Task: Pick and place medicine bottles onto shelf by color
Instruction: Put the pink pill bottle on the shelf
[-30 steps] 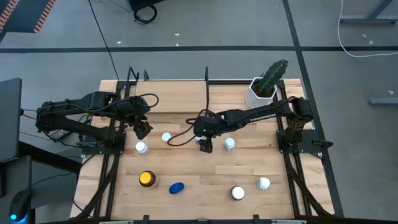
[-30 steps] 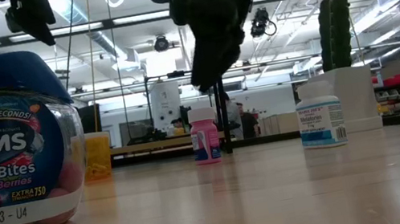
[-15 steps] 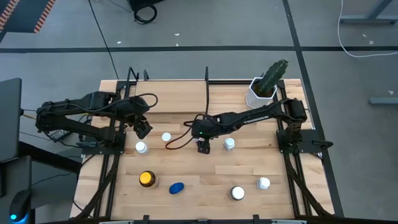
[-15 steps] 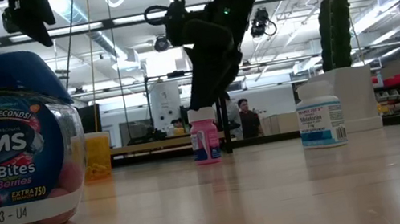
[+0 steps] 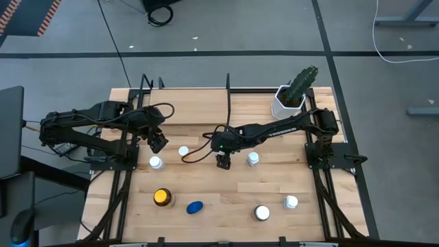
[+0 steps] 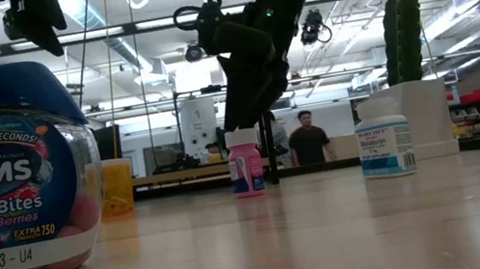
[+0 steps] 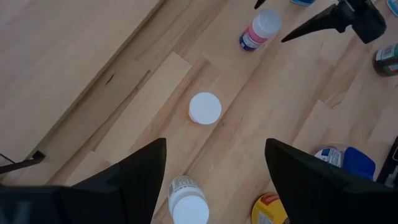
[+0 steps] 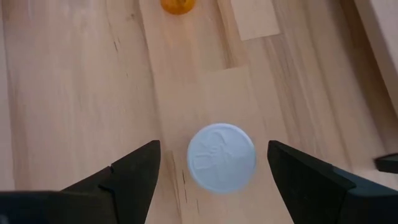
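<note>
**Right gripper stands open above the pink bottle**

The right gripper [image 5: 222, 162] hangs near the middle of the table [image 5: 206, 199]. Its two fingers are spread apart and hold nothing. In the right wrist view a white round cap [image 8: 221, 156] lies between the two dark fingers [image 8: 134, 174], seen from straight above, and the fingers do not touch it. In the low view this is the pink bottle [image 6: 245, 164] with a white cap, standing upright on the wood, with the dark gripper just above it.

The left gripper [image 5: 158, 143] waits over the left part of the table, raised in the air. Its fingers are also apart and empty. Through them the left wrist view shows a white-capped bottle [image 7: 204, 107] and a second white-capped bottle [image 7: 187, 206] nearer to the camera.

The other medicine bottles stand scattered on the table: one white-capped bottle [image 5: 253, 158] just to the right of the right gripper, an amber bottle with yellow lid [image 5: 162, 197] and a blue bottle [image 5: 195, 207] at the front left, two more white-capped ones [image 5: 262, 213] [image 5: 291, 202] at the front right. The shelf [image 5: 192, 106] is at the far side of the table, a light-wood panel with black rods, and no bottle stands on it. A cactus in a white pot [image 5: 291, 96] stands at the far right corner.

A person [image 6: 305, 138] is in the room behind the table.
</note>
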Controlling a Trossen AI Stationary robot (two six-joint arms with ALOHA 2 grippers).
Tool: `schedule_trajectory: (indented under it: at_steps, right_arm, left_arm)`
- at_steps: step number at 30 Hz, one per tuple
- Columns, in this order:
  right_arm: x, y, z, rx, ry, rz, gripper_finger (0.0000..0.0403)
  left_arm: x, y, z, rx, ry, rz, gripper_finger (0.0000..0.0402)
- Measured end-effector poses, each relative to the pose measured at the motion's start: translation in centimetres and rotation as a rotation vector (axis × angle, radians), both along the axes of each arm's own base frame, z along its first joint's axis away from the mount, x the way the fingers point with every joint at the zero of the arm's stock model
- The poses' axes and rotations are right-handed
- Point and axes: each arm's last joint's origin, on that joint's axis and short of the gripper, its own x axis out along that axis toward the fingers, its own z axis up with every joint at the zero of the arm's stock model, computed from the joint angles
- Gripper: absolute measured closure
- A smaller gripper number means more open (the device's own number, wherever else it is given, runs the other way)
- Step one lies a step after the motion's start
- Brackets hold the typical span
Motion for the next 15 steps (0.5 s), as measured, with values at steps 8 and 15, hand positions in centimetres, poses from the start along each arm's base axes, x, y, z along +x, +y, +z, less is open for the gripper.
schedule_trajectory:
  at_steps: [8,15]
  right_arm:
    - [0.02,0.00,-0.07,-0.002,0.002,0.003,0.0099]
    - [-0.03,-0.02,-0.53,-0.016,-0.009,0.012,0.0099]
  left_arm:
    - [0.00,0.00,0.00,0.001,0.000,-0.001,0.0123]
    - [0.00,0.00,0.00,0.001,0.000,-0.001,0.0122]
